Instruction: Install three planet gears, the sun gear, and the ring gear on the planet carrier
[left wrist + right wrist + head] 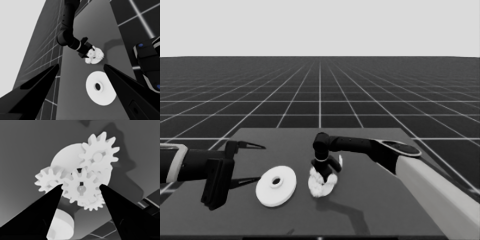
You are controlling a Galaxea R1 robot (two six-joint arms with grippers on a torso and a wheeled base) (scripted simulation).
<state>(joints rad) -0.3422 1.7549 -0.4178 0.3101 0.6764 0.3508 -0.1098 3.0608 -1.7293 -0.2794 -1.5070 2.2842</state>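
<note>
The smaller round part point(321, 189) lies at the table's middle, with three small gears on it point(100, 155) point(50, 180) point(94, 205). My right gripper point(322, 176) stands straight above it, reaching in from the right. In the right wrist view its fingers point(45, 210) press on both sides of a fourth gear point(81, 187), held over the part's centre hole and overlapping the other gears. The larger round part point(276, 186) lies flat just left of this. My left gripper point(245, 162) waits open over the table's left end, holding nothing.
A thin white piece point(340, 161) stands just behind and right of the right gripper. The right arm's pale forearm point(440, 190) fills the lower right corner. Dark machinery with blue lights point(150, 62) shows past the table's edge in the left wrist view.
</note>
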